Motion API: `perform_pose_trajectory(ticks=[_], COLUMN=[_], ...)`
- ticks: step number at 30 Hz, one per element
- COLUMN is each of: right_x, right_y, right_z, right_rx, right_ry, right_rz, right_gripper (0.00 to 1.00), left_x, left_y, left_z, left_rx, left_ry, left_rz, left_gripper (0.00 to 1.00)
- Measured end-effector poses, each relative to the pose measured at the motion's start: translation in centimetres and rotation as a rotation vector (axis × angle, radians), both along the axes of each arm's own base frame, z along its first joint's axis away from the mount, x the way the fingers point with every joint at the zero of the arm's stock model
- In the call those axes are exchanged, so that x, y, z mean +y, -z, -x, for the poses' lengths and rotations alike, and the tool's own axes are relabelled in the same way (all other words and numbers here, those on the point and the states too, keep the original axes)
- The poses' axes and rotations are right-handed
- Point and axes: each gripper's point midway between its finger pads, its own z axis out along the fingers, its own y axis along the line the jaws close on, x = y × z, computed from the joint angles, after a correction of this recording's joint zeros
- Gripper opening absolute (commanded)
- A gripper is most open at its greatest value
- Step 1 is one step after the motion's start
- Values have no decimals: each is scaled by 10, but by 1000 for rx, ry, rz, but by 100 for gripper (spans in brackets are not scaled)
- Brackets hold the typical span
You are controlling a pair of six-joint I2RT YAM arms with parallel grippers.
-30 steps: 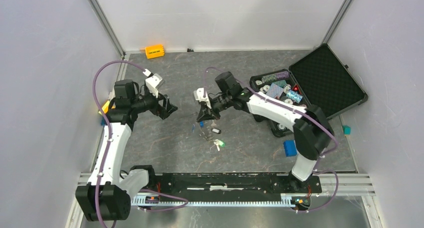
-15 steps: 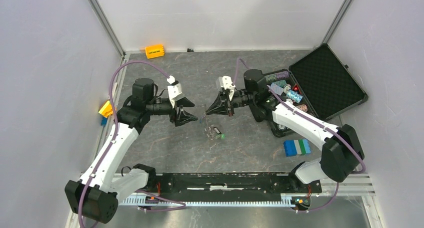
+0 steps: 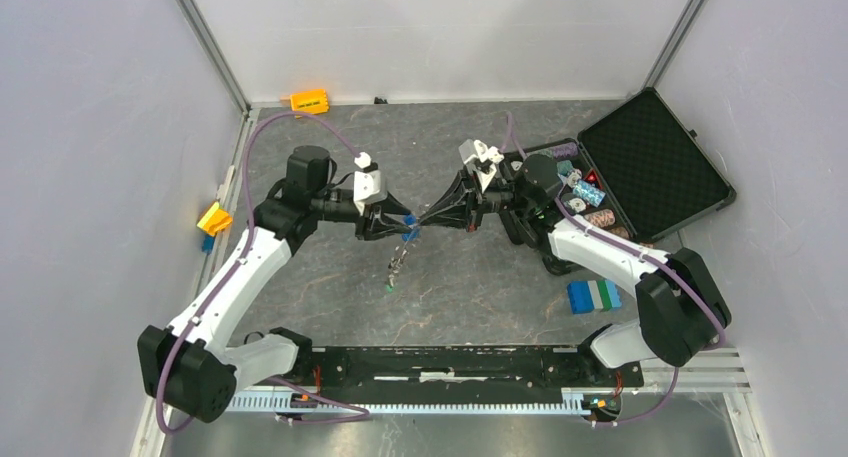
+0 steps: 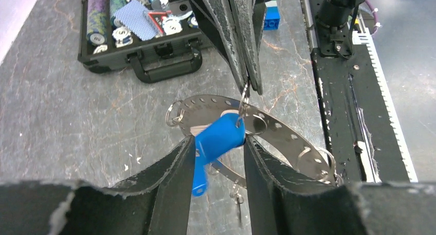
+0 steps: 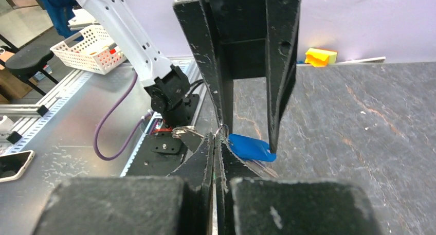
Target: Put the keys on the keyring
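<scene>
Blue-tagged key [image 4: 218,140] sits pinched between the left fingers [image 4: 175,168]; the right fingers [image 4: 241,39], pressed together, grip the keyring [image 4: 288,137] above the worktop [image 4: 77,116].

We find an open black case [image 3: 655,167] holding striped chips [image 3: 585,192]. We note an orange block [image 3: 309,102] and a blue-green block [image 3: 594,295].

One keyring [image 4: 280,129], one blue key [image 4: 218,137], one green key [image 3: 388,288], one case [image 3: 655,162] at the bench's right edge, one orange block [image 3: 309,101], one yellow block [image 3: 213,218].
</scene>
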Motion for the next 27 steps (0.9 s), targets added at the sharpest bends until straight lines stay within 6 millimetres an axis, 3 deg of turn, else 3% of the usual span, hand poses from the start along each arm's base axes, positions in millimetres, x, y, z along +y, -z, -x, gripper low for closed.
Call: perform_pose_trajectory(ticks=[7,10,19,27], right_x=[-1,-1,-1,-2], right_y=[-8,-3,10,20], right_z=[2,1,0,0], right_rx=[-6,-3,10,8], right_ry=[-7,-5,-4,-5], right_rz=[-28,-14,28,55], right_gripper=[0,0,0,0], left_x=[-12,-13,-15,-12], left_y=[-19,-26,-20,-17], left_z=[-3,0,14,16], left_rx=[-25,-47,-97,-155], left_ry=[62,83,134,122], left_rz=[26,30,-15,-60], left_gripper=[43,35,33,48])
